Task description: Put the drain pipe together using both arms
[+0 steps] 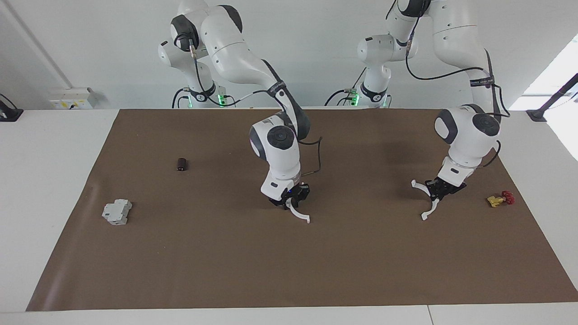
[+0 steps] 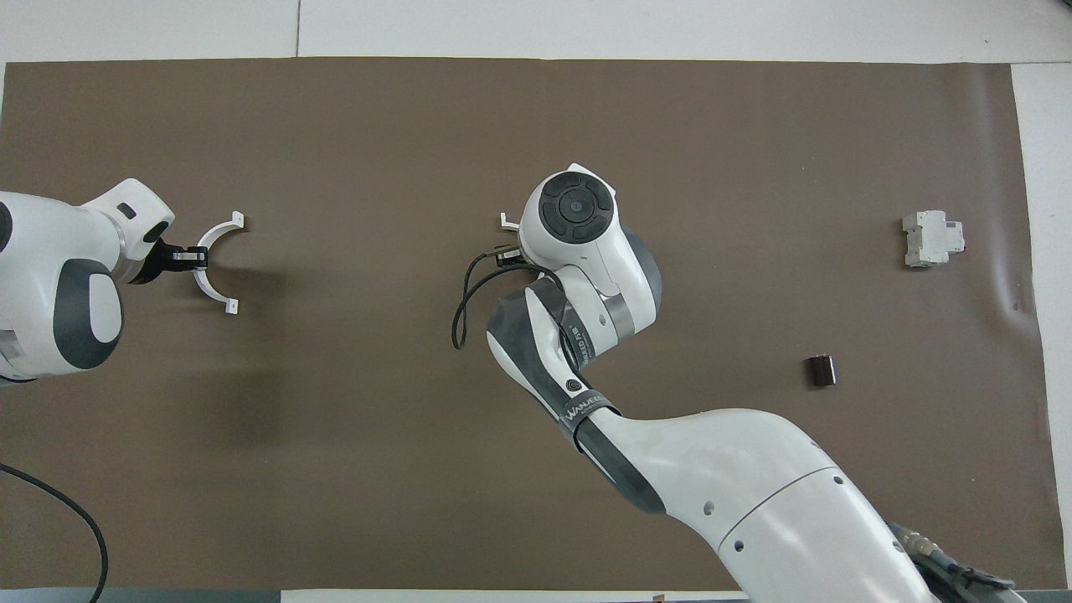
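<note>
The drain pipe is in two separate white half-ring arcs. My right gripper (image 1: 289,201) is opening to let go of one arc (image 1: 301,216) low over the middle of the brown mat. In the overhead view the right wrist hides that gripper, and only the arc's tab (image 2: 507,222) shows. My left gripper (image 1: 437,190) is shut on the other arc (image 1: 432,208) low over the mat toward the left arm's end. The left gripper (image 2: 189,257) and its arc (image 2: 207,237) also show in the overhead view. The two arcs are far apart.
A small yellow-and-red valve (image 1: 500,198) lies beside the left gripper, toward the left arm's end. A grey blocky device (image 1: 116,212) (image 2: 931,239) and a small black cylinder (image 1: 181,164) (image 2: 821,370) lie toward the right arm's end. The mat (image 1: 289,271) covers the table.
</note>
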Available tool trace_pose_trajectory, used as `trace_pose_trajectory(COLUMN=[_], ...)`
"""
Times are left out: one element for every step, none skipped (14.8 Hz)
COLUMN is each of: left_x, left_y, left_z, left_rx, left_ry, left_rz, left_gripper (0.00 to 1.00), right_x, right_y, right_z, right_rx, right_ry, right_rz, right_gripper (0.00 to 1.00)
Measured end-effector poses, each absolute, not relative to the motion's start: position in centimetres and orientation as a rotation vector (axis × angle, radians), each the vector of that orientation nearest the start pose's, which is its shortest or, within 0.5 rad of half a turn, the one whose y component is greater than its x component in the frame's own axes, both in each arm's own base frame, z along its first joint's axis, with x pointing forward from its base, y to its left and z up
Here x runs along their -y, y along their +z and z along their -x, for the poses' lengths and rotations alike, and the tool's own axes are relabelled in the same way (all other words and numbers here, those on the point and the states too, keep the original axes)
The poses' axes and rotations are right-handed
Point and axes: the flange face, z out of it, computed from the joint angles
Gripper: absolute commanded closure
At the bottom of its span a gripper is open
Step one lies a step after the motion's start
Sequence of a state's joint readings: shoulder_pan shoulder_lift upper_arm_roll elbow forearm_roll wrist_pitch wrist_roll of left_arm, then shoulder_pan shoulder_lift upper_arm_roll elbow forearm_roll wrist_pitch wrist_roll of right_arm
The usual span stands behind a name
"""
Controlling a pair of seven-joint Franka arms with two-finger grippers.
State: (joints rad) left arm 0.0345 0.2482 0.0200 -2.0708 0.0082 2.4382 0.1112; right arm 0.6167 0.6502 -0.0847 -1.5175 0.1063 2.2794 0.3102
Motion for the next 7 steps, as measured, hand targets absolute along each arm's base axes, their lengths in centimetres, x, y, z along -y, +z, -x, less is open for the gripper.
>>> trace_pose_trajectory(left_x=[-2.6, -1.7, -0.4, 1.1, 2.9, 4.9, 6.9], left_y=[33.3, 34.6, 36.1, 37.3, 38.1, 38.6, 38.8], left_z=[-59.6, -59.9, -60.2, -60.5, -60.6, -60.6, -60.5], left_rx=[-0.114, -0.125, -0.125, -0.113, -0.097, -0.081, -0.066], left_ry=[-0.149, -0.112, -0.087, -0.079, -0.079, -0.084, -0.092], left_rz=[3.118, 3.122, 3.125, 3.128, 3.128, 3.118, 3.100], left_gripper=[1.00, 1.00, 1.00, 1.00, 1.00, 1.00, 1.00], right_x=[-37.3, -36.4, -34.7, -32.3, -29.2, -25.4, -21.8], right_y=[30.0, 31.5, 33.8, 36.5, 39.2, 42.0, 44.5], right_z=[-61.9, -62.8, -63.8, -64.9, -65.7, -66.3, -66.4], right_rx=[0.274, 0.269, 0.259, 0.244, 0.229, 0.202, 0.172], right_ry=[-0.149, -0.155, -0.159, -0.159, -0.149, -0.122, -0.085], right_rz=[3.060, 3.080, 3.106, 3.124, 3.134, 3.142, 3.149], right_gripper=[0.00, 0.00, 0.00, 0.00, 0.00, 0.00, 0.00])
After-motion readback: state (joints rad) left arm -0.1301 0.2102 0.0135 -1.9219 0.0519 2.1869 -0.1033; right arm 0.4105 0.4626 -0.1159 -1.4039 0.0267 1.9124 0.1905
